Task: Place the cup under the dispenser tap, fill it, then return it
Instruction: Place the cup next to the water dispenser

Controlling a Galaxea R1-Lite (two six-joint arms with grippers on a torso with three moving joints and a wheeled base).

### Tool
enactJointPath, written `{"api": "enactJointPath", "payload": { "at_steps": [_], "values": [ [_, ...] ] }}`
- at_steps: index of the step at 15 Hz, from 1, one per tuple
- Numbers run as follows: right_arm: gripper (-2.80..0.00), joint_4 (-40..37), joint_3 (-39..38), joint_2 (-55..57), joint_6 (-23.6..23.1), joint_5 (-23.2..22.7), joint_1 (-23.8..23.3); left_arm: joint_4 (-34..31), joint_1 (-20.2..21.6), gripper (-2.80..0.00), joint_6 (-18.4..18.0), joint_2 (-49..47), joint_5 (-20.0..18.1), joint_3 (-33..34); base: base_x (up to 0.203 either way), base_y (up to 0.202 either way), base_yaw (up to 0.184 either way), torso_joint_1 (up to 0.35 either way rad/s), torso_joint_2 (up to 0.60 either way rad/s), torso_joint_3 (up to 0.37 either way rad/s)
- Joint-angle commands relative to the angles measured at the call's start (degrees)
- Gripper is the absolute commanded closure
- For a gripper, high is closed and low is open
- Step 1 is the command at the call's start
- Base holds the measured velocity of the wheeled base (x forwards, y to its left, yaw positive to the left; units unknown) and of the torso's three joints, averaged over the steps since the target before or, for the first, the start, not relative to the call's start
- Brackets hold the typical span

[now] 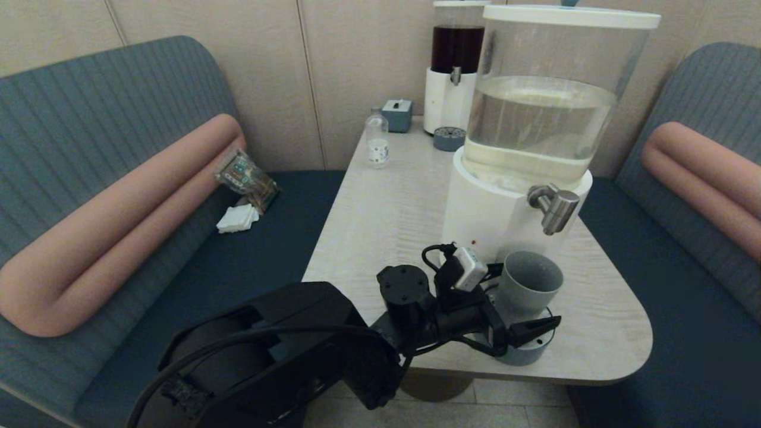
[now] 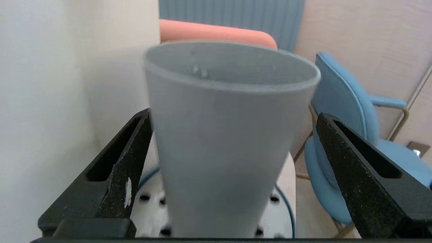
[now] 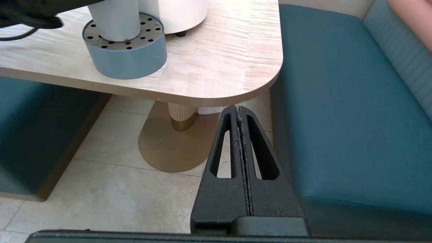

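Grey-blue and matte, the cup (image 1: 526,279) stands upright on the round drip tray (image 1: 523,355) near the desk (image 1: 380,214) edge, directly below the dispenser tap (image 1: 554,207). Our left hand (image 1: 523,324) sits at the cup's 7 o'clock, fingers (image 2: 125,162) spread either side, neither clamping it. Our right hand (image 3: 240,116) hangs below the desk's corner, fingers pressed together, holding nothing.

Left claw (image 1: 523,324) – matte black, slotted triangular fingers (image 2: 118,175); white wrist module, black cables.
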State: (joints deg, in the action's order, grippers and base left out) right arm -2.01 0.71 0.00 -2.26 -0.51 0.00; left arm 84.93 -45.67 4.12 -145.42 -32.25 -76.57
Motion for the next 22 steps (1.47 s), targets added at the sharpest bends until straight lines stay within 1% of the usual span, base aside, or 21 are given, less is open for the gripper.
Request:
{"api": "enactJointPath", "payload": {
  "at_steps": [1,5,6,11,14,15,17,19,22],
  "values": [
    [0.0,-0.01,0.0,0.09,-0.03,-0.02,0.0,-0.35,-0.31,-2.8,0.1,-1.35,-0.07,-1.73,0.0,0.0,0.0,0.0,0.0,0.0],
    [0.0,-0.01,0.0,0.09,-0.03,-0.02,0.0,-1.43,-0.47,-2.8,0.71,-1.79,0.0,-2.97,0.0,0.0,0.0,0.0,0.0,0.0],
    [0.0,-0.01,0.0,0.09,-0.03,-0.02,0.0,-1.43,-0.47,0.0,0.71,-1.79,0.09,-2.97,0.0,0.0,0.0,0.0,0.0,0.0],
    [0.0,-0.01,0.0,0.09,-0.03,-0.02,0.0,-1.33,-0.47,0.0,0.97,-1.7,0.17,-4.64,0.0,0.0,0.0,0.0,0.0,0.0],
    [0.0,-0.01,0.0,0.09,-0.03,-0.02,0.0,-0.78,-0.47,0.0,0.98,-0.84,0.28,-2.84,0.0,0.0,0.0,0.0,0.0,0.0],
    [0.0,-0.01,0.0,0.09,-0.03,-0.02,0.0,-0.64,-0.47,0.0,0.98,0.68,0.54,-0.72,0.0,0.0,0.0,0.0,0.0,0.0],
    [0.0,-0.01,0.0,0.09,-0.03,-0.02,0.0,-0.16,-0.45,0.0,0.98,4.9,0.81,5.93,0.0,0.0,0.0,0.0,0.0,0.0],
    [0.0,-0.01,0.0,0.09,-0.03,-0.02,0.0,1.77,0.29,0.0,0.98,8.83,0.96,11.95,0.0,0.0,0.0,0.0,0.0,0.0],
    [0.0,-0.01,0.0,0.09,-0.03,-0.02,0.0,2.63,4.67,0.0,0.99,15.4,0.91,20.39,0.0,0.0,0.0,0.0,0.0,0.0]
  ]
}}
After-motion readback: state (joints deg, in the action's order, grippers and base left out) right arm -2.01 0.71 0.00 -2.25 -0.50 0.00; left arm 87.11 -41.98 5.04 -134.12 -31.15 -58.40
